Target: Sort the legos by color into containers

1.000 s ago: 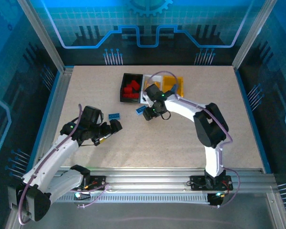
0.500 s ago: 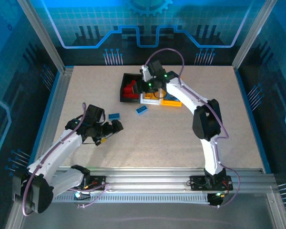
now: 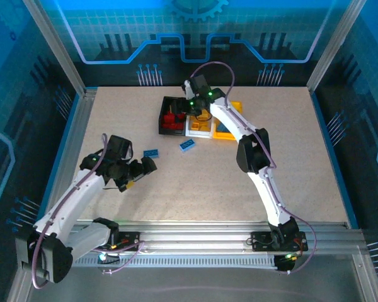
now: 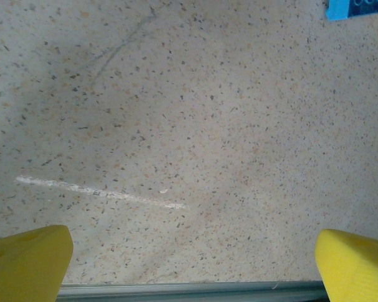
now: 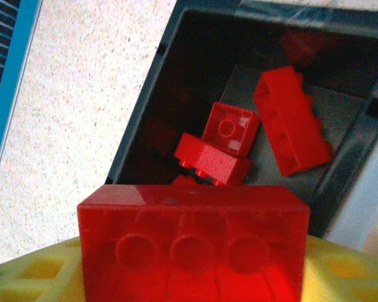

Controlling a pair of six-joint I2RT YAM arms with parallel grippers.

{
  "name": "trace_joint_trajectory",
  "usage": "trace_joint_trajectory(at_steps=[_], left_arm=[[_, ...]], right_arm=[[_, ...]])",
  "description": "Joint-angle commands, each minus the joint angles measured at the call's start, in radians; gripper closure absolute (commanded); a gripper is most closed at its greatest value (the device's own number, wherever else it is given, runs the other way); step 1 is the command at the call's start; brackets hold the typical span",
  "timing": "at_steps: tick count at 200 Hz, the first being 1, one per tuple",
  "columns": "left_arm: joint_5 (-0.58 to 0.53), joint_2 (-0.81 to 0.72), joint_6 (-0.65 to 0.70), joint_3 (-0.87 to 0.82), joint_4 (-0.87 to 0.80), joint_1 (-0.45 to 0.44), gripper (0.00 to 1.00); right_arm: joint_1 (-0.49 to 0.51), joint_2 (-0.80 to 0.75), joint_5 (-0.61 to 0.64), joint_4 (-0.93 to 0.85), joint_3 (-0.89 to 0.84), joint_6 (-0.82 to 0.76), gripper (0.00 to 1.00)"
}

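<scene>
My right gripper (image 3: 189, 108) reaches to the back of the table and is starting to let go of a red lego (image 5: 192, 242) above the black container (image 5: 170, 82). At least four more red legos (image 5: 227, 129) lie inside that bin (image 3: 163, 117). Beside it stand the white container (image 3: 200, 128) and the yellow-orange container (image 3: 232, 123). Two blue legos (image 3: 152, 153) (image 3: 188, 146) lie on the table. My left gripper (image 3: 146, 166) hovers open just below the left blue lego (image 4: 359, 7), its yellow fingertips (image 4: 25, 264) wide apart over bare table.
The speckled table (image 3: 208, 182) is framed by aluminium rails; the left rail (image 3: 69, 145) runs close to my left arm. The white bin's edge (image 5: 365, 201) borders the black bin on the right.
My right arm has swung from the table near the blue lego up to the black bin, carrying the red lego. My left gripper has drawn back slightly to the left.
</scene>
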Motion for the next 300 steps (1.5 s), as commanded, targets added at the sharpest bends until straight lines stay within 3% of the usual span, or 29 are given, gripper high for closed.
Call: trace_joint_trajectory(at_steps=[1, 38, 99, 119, 174, 208, 258, 300], left_arm=[[-0.017, -0.003, 0.031, 0.034, -0.053, 0.018, 0.01], [-0.025, 0.070, 0.060, 0.078, -0.056, 0.035, 0.01], [-0.087, 0.311, 0.175, 0.246, -0.046, 0.039, 0.01], [-0.123, 0.422, 0.221, 0.307, -0.046, 0.039, 0.01], [-0.209, 0.711, 0.317, 0.489, -0.029, 0.038, 0.01], [-0.239, 0.873, 0.369, 0.610, -0.044, 0.041, 0.01], [-0.255, 0.967, 0.394, 0.678, -0.063, 0.050, 0.05], [-0.251, 1.011, 0.401, 0.691, -0.049, 0.059, 0.07]], right_arm=[[-0.010, 0.025, -0.018, -0.026, 0.032, 0.027, 0.34], [-0.009, 0.010, -0.016, -0.025, 0.022, 0.029, 0.21], [-0.016, -0.097, -0.016, -0.041, -0.040, -0.012, 0.18], [-0.014, -0.212, -0.007, -0.015, -0.163, -0.035, 0.18], [-0.011, -0.699, 0.042, 0.115, -0.760, -0.088, 0.18], [-0.020, -0.926, 0.083, 0.120, -1.033, -0.086, 0.18], [-0.019, -1.037, 0.106, 0.135, -1.205, -0.043, 0.18], [-0.013, -1.031, 0.116, 0.139, -1.200, -0.027, 0.18]])
